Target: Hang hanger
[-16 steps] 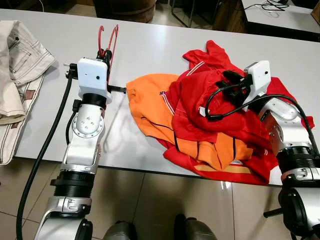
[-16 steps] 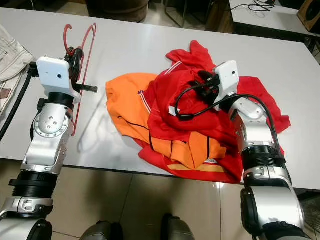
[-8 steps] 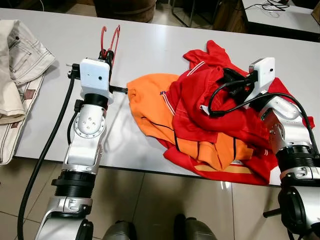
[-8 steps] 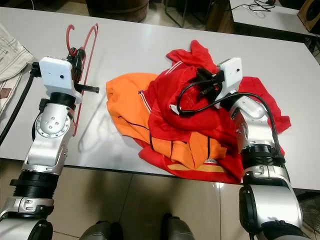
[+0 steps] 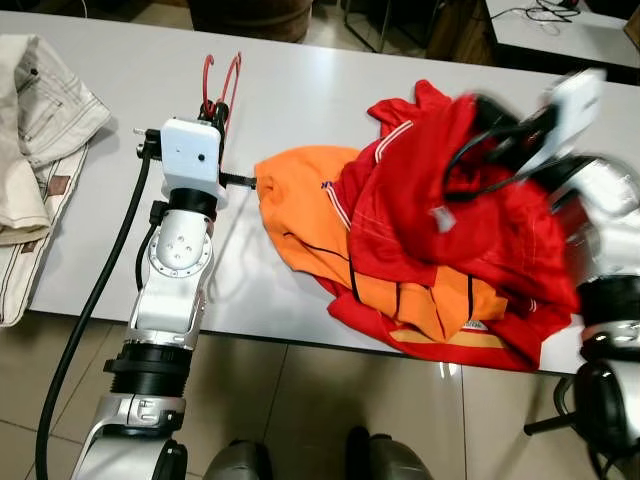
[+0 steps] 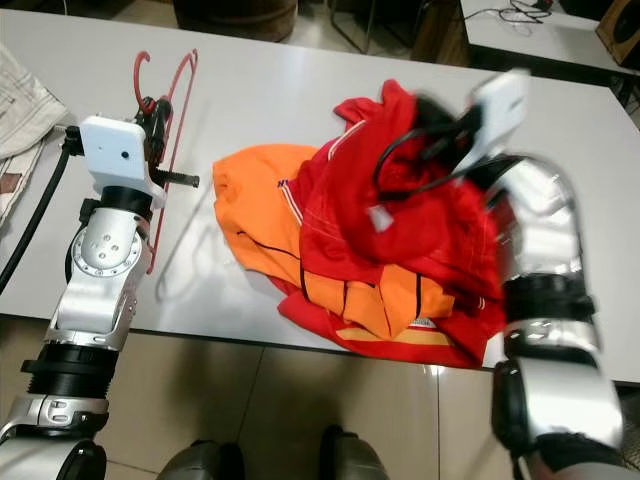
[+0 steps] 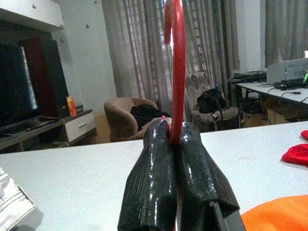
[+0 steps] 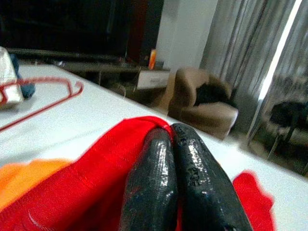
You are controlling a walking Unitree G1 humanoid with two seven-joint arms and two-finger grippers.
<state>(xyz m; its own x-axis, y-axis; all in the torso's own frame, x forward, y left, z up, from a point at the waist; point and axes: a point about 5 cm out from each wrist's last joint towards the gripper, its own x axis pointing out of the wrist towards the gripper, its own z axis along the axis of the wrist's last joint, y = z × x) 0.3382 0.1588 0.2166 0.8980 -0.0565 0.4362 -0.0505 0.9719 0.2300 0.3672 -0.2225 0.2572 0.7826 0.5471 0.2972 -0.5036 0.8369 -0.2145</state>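
A red hanger [image 6: 175, 110] stands tilted over the white table [image 5: 300, 90], its neck pinched in my left gripper [image 7: 169, 137], which is shut on it; its hook [image 7: 175, 72] rises above the fingers. To the right lies an orange garment [image 5: 300, 200] under a red garment [image 5: 420, 200]. My right gripper [image 8: 168, 132] is shut on a fold of the red garment and holds it raised above the pile. The right arm [image 5: 590, 190] is blurred with motion. The hanger [image 8: 43, 103] also shows far off in the right wrist view.
Beige trousers [image 5: 40, 100] lie on the table's left end. The table's near edge [image 5: 250, 335] runs just before my body, with tiled floor below. A second white table [image 5: 560, 30] stands at the back right.
My right arm has moved up, pulling the red garment up with it. The left gripper has stayed still with the hanger.
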